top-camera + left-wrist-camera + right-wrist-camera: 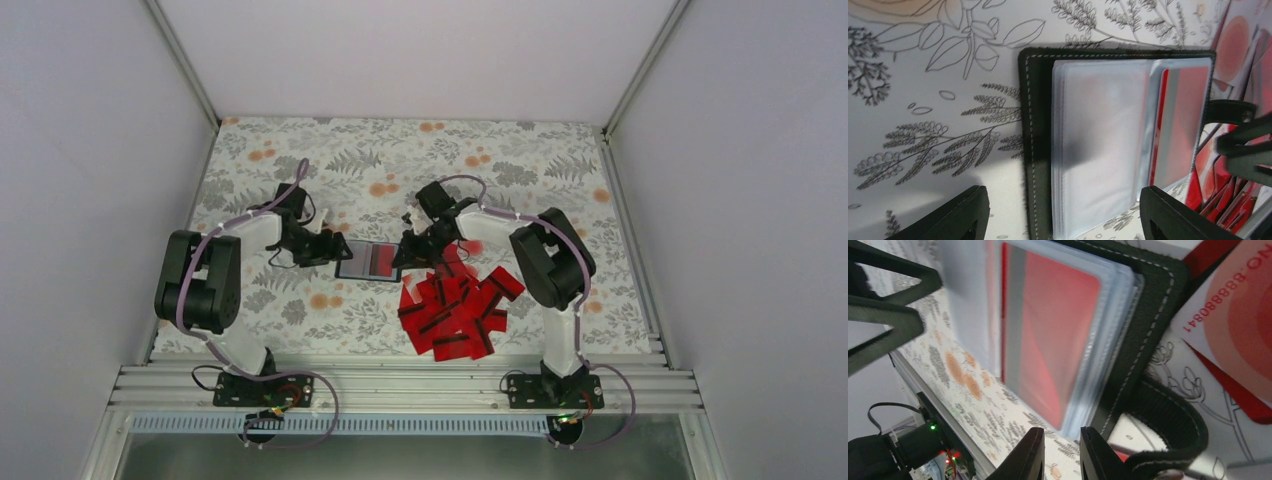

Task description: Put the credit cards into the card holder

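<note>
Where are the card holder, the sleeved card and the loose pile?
card holder (1040, 125), left wrist view, black stitched cover edge
sleeved credit card (1058, 340), right wrist view, red face
credit card pile (455, 315), top external view, heap centre

Ahead of my left gripper (1064, 210), the card holder (1035, 150) is showing a matt black stitched cover and shiny clear plastic sleeves. The credit cards (455, 310) are gleaming glossy on matt printed cloth (923, 125).

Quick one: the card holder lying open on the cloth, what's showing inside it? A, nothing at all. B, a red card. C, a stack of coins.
B: a red credit card shows through the clear plastic inside the open card holder.
</note>
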Robot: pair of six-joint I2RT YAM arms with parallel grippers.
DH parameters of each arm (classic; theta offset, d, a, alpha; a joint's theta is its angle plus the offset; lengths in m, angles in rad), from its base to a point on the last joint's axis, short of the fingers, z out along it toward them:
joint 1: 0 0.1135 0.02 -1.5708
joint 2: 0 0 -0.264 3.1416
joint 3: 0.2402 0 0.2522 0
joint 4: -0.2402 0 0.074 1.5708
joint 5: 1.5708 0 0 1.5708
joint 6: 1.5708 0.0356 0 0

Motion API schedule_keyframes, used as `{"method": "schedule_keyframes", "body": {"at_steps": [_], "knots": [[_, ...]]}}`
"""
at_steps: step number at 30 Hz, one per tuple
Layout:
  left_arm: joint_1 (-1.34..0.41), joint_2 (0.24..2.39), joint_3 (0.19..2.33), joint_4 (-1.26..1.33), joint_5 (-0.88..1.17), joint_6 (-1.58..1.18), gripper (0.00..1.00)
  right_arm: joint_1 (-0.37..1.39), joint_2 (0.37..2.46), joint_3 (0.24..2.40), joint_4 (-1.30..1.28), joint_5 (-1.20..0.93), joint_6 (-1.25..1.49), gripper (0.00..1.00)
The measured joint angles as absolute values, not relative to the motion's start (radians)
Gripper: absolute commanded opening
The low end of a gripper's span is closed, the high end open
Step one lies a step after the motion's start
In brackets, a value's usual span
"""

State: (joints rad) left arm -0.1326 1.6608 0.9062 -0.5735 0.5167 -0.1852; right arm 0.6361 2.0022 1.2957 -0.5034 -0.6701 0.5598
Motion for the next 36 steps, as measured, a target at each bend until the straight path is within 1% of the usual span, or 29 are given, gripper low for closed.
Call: {"method": "schedule_keyframes", "body": {"at_steps": [6, 21, 36], "knots": [[-0.129, 1.679, 0.898, -0.546, 0.562, -0.183, 0.75, 0.636, 2.054, 1.296, -0.503, -0.675, 0.555, 0.19], [-0.118, 1.713, 0.891, -0.492, 0.678, -0.178, 0.72, 0.632, 2.080, 1.319, -0.521, -0.703, 0.529, 0.18], [-0.120, 1.674, 0.869, -0.488, 0.731, -0.223, 0.72, 0.628, 2.096, 1.342, -0.548, -0.714, 0.525, 0.18]]}}
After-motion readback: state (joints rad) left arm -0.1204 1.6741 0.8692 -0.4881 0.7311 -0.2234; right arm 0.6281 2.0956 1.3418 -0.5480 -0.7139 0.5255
